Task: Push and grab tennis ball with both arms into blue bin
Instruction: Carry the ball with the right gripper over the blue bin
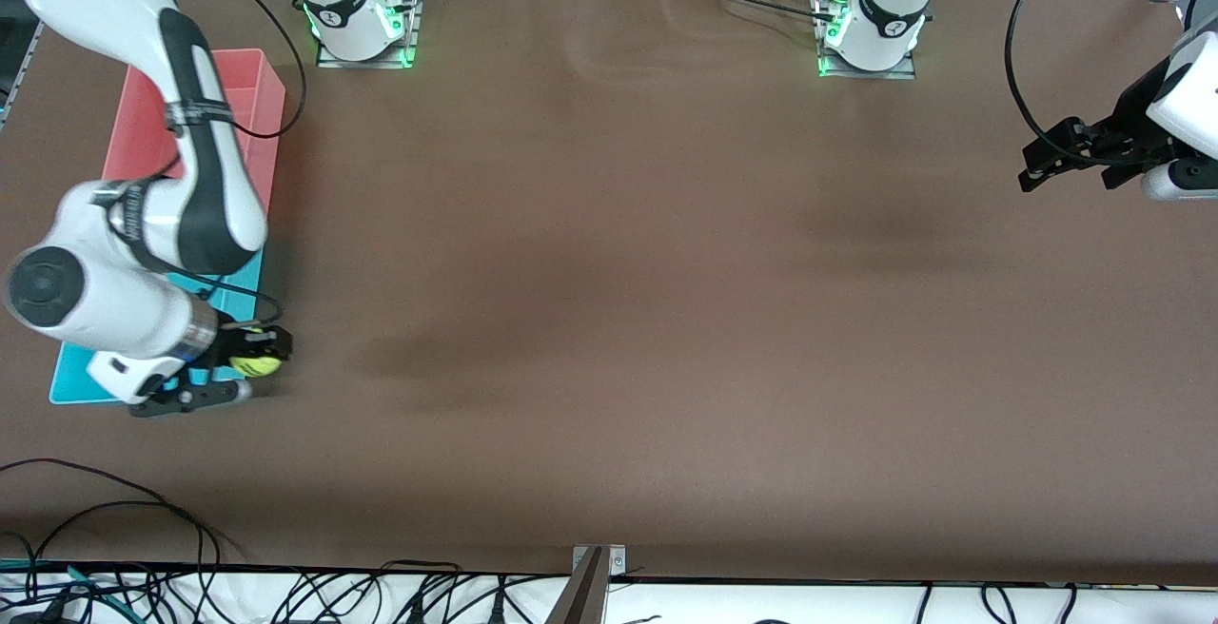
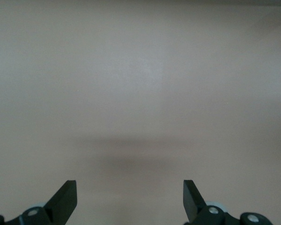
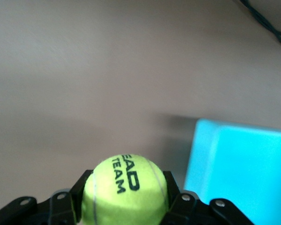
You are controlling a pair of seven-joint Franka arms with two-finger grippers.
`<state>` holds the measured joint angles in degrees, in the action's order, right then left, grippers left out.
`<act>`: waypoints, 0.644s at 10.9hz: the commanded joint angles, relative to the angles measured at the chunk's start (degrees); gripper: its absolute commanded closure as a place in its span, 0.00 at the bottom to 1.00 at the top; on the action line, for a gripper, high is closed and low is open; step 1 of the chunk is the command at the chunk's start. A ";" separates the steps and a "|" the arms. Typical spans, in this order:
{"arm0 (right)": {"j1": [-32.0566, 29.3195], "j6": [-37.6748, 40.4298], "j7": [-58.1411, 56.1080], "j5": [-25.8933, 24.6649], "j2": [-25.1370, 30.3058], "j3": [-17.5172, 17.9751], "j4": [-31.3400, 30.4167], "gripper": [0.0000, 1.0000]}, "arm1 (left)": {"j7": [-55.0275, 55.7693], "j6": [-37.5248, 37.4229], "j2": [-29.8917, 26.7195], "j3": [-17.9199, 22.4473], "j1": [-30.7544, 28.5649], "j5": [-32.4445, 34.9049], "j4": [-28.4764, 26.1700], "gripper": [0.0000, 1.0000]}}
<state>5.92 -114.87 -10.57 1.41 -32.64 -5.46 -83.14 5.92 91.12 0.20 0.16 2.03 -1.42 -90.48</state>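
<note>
Two white arms work over a brown desk, largest item in view, with loose black cables along its edge nearest the front camera.

Right arm: reaches from its base at the desk's edge farthest from the front camera, out over the bins at its own end of the desk.

Left arm: waits at its own end of the desk, its base, wrist and end effector in view.

Pink bin: lies near the right arm's base, partly covered by that arm.

Blue bin: lies just beside the pink bin, nearer the front camera, mostly hidden under the right arm. The right wrist view shows one rounded corner of it.

Left end effector: hangs over bare desk surface, fingers spread wide, nothing between them.

Right end effector: sits at the blue bin's corner nearest the front camera, on its side facing the desk's middle, fingers clamped on the ball.

Tennis ball: yellow-green, printed "HEAD TEAM" as seen in the right wrist view. It is held in the right end effector, just beside the blue bin's wall and outside it.
</note>
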 commanded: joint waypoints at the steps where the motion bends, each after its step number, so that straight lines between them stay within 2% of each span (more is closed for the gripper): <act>1: -5.38 11.39 -6.12 0.17 3.63 -1.30 -0.52 0.78 | -1.52 -1.38 1.21 -0.16 -0.54 0.37 1.62 0.00; 2: -6.09 14.03 -6.73 0.17 4.68 -2.62 -1.75 0.78 | -1.53 -1.38 1.21 -0.16 -0.62 0.37 1.71 0.00; 4: -6.19 14.77 -9.01 0.17 8.37 -6.13 -8.84 0.78 | -1.53 -2.43 1.12 -0.16 -0.80 0.37 1.88 0.00; 5: -6.19 12.50 -10.42 0.17 10.04 -7.54 -13.66 0.78 | -1.61 -2.61 1.12 -0.16 -1.06 0.37 1.80 0.00; 7: -6.19 1.02 -12.27 0.26 15.82 -8.34 -27.44 0.78 | -1.61 -2.96 1.03 -0.16 -1.24 0.37 1.88 0.00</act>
<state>-0.73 -102.90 -20.72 1.43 -25.60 -13.03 -93.51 5.60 89.96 0.66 0.16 1.43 -1.42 -90.44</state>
